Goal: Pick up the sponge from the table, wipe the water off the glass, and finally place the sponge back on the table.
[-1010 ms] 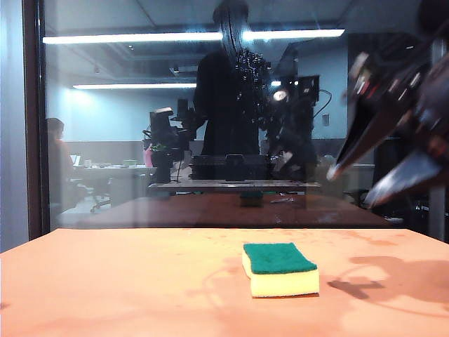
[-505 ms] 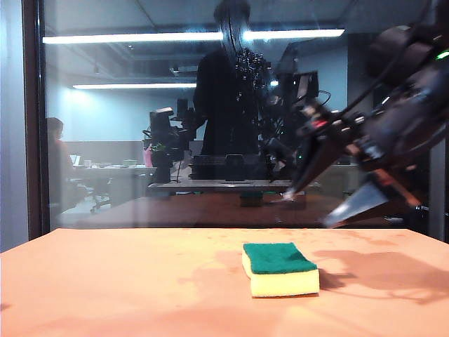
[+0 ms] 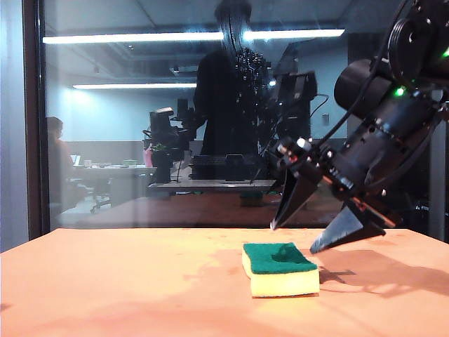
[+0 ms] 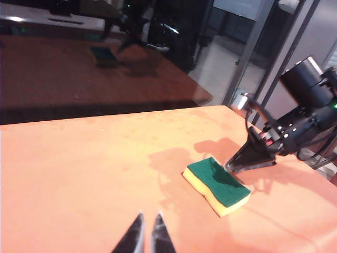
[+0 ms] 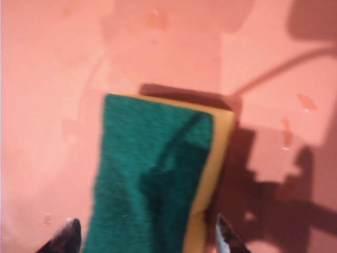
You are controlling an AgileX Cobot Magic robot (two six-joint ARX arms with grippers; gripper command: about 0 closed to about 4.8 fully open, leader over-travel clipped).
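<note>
right gripper is hanging spread over the foam sponge, green scouring face up; left gripper is sitting nearly pressed together over the matte table.

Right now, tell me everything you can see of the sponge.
The sponge is a rectangular block of pale yellow foam with a dark green scouring layer on top, its long sides slightly waisted. It lies flat, green side up, on the orange table, right of centre, in front of the glass. Nothing grips it: the right gripper hangs open just above its far right end, its fingertips either side of it in the right wrist view.
</note>
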